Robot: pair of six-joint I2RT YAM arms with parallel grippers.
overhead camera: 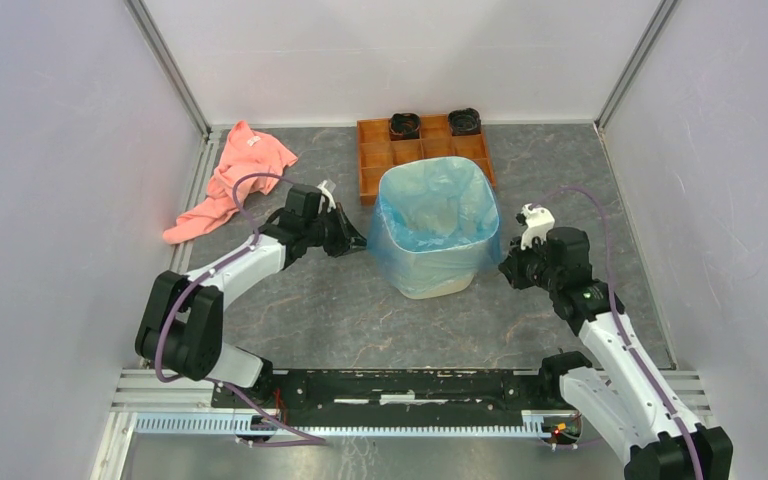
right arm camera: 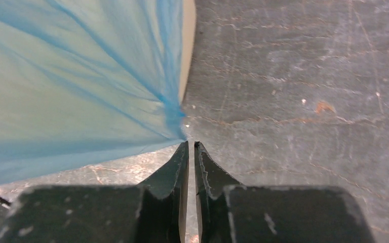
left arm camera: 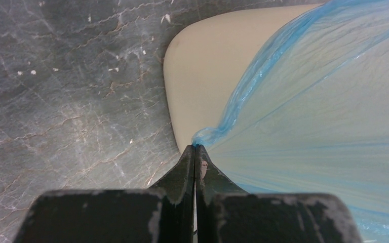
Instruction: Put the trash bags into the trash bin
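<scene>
The light-blue trash bag (overhead camera: 430, 215) lines the beige trash bin (overhead camera: 435, 282) at the table's middle, its edge folded down over the rim. My left gripper (overhead camera: 358, 243) is at the bin's left side, shut on a pinch of the bag's edge (left arm camera: 207, 135), with the bin wall (left arm camera: 202, 71) just beyond. My right gripper (overhead camera: 508, 268) is at the bin's right side. Its jaws stand almost closed with a thin gap, and the bag's stretched corner (right arm camera: 174, 124) comes to a point at its fingertips (right arm camera: 182, 148). The film (right arm camera: 71, 91) is taut on both sides.
An orange-brown compartment tray (overhead camera: 375, 160) with two black round parts (overhead camera: 405, 126) stands right behind the bin. A salmon-pink cloth (overhead camera: 230, 180) lies at the back left. Grey walls and metal rails enclose the table.
</scene>
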